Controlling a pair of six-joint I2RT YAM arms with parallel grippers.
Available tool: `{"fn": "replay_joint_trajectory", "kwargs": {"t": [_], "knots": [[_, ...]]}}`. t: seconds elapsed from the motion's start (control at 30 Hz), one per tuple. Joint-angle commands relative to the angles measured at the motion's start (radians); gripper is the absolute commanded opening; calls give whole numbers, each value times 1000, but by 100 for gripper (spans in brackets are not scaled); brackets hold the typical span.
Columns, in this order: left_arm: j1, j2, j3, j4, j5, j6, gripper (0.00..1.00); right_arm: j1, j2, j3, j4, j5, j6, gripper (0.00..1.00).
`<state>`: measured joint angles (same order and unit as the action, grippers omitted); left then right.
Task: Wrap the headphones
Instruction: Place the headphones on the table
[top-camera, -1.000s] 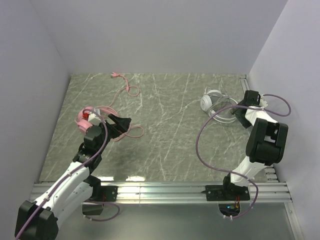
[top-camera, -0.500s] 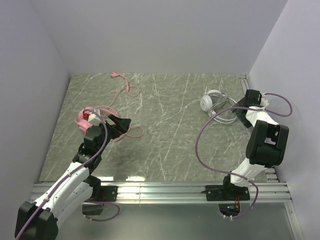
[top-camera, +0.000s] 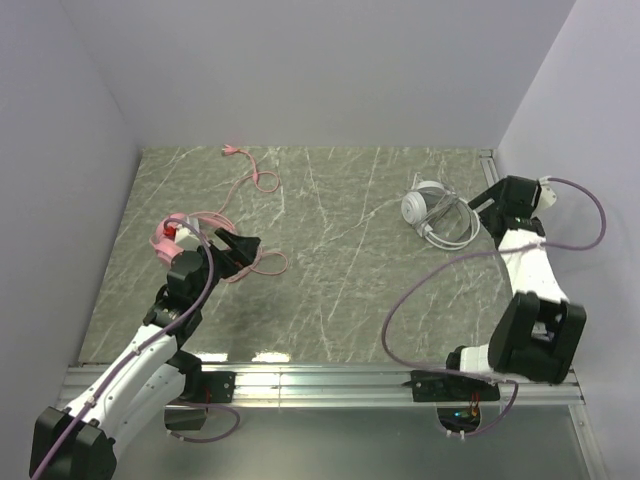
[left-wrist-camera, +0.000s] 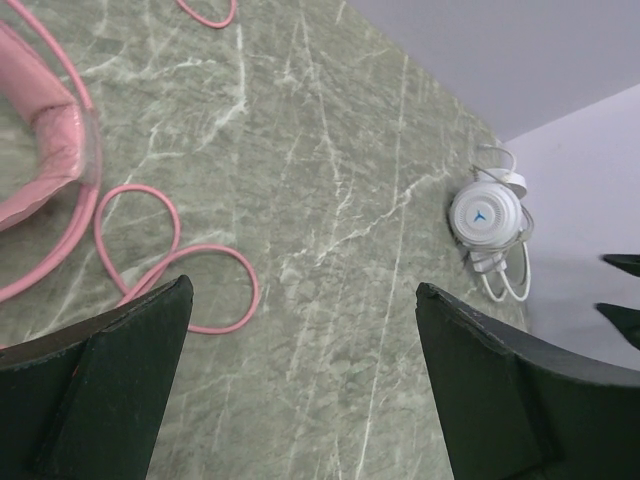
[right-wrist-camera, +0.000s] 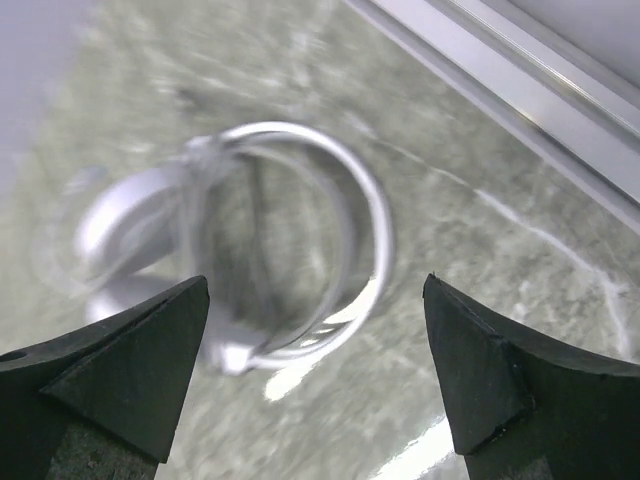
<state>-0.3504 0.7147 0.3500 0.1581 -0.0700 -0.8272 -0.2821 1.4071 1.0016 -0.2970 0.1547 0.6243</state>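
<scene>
Item one: the white-grey headset (top-camera: 417, 207) lies flat on the marbled green tabletop (top-camera: 350, 290), with its thin cord (top-camera: 450, 238) in loops against it. We take this headset as our reference for all places below.

Item two: the pink headset (top-camera: 163, 236) lies well apart from the white-grey headset, across the tabletop to its left in the top view. Its pink cord (top-camera: 263, 181) runs loose. One stretch trails toward the back wall, and another forms open loops on the side facing the white-grey headset.

Item three: the right gripper (top-camera: 482, 212) sits just beside the white-grey headset, on its right. We see its jaws spread wide with nothing between them. In the wrist view the headset lies blurred on the tabletop beyond the tips, clear of both.

Item four: the left gripper (top-camera: 248, 252) hangs far from the white-grey headset, next to the pink one, above the cord loops. Its jaws stand wide apart and hold nothing.

Item five: a metal rail (top-camera: 320, 380) runs along the tabletop edge, nearer to us than the white-grey headset, and carries both arm bases.
</scene>
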Motion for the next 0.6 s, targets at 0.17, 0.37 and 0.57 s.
{"fn": "replay_joint_trajectory", "kwargs": {"t": [0.17,0.37,0.57], "knots": [[2,-30,50,-87,-65,-20,99,43,-252,-123,116,-124,-8,95],[2,-64,93,-153,-70,-41,99,112,-330,-161,130,-139,-31,94],[2,-87,145,-232,-53,-24,99,187,-414,-231,194,-176,-63,93]]}}
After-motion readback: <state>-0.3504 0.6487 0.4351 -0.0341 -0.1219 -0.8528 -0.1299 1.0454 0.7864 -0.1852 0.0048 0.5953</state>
